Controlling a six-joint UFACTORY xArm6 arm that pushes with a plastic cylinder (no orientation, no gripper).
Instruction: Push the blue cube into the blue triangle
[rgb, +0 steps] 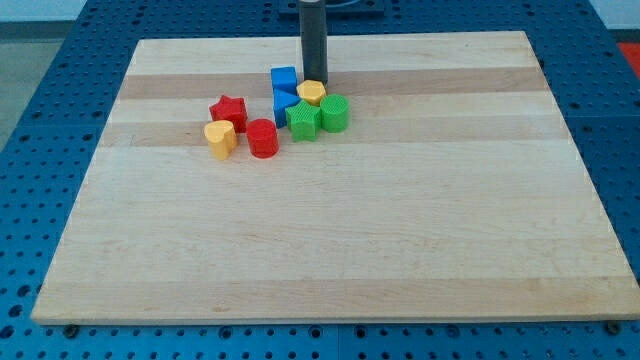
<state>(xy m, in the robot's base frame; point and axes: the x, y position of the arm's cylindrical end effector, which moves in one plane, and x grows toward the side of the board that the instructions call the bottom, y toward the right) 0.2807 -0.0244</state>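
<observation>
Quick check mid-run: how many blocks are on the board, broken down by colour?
Blue: 2, blue cube and blue triangle
Red: 2, red star-shaped block and red cylinder
Yellow: 2, yellow heart-shaped block and yellow hexagonal block
Green: 2, green star-like block and green cylinder
Total: 8

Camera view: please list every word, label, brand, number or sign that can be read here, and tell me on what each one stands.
None: no readable text in this view.
The wooden board, the blue pegboard table and the dark rod ending in my tip bear no writing.
The blocks, such as the blue cube and the blue triangle, carry no marks either.
</observation>
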